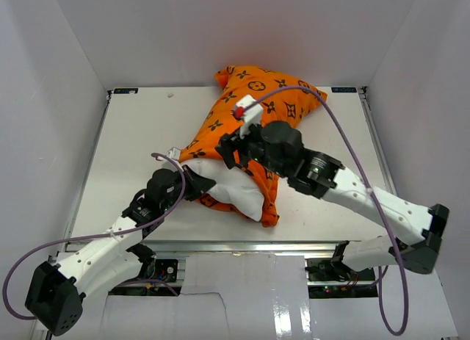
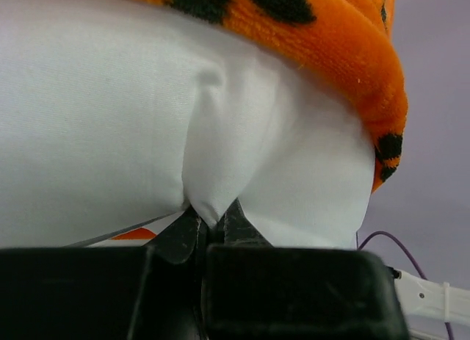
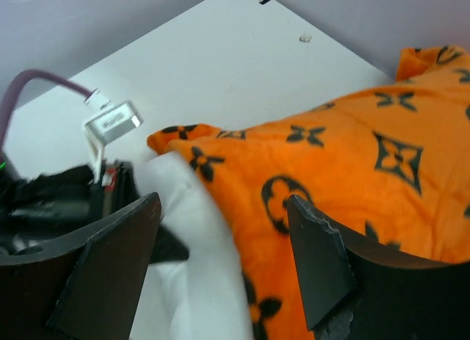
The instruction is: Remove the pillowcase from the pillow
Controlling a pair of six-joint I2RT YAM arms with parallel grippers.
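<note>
The orange pillowcase [image 1: 272, 98] with dark motifs lies slanted across the middle of the table, reaching to the back wall. The white pillow [image 1: 239, 189] pokes out of its near end. My left gripper [image 1: 202, 184] is shut on a pinched fold of that white fabric. In the left wrist view the fold of the pillow [image 2: 110, 120] runs down between the closed tips of the left gripper [image 2: 213, 219], with the pillowcase [image 2: 330, 39] edge above. My right gripper [image 1: 231, 145] hovers open over the pillowcase [image 3: 352, 156] near its opening, the right gripper [image 3: 224, 200] straddling where orange meets the pillow [image 3: 191, 230].
The white table [image 1: 132, 134] is boxed in by white walls at the left, back and right. Purple cables [image 1: 345, 142] loop over both arms. The left arm's wrist [image 3: 110, 123] sits close to my right fingers. A small speck [image 1: 170, 95] lies at the back left.
</note>
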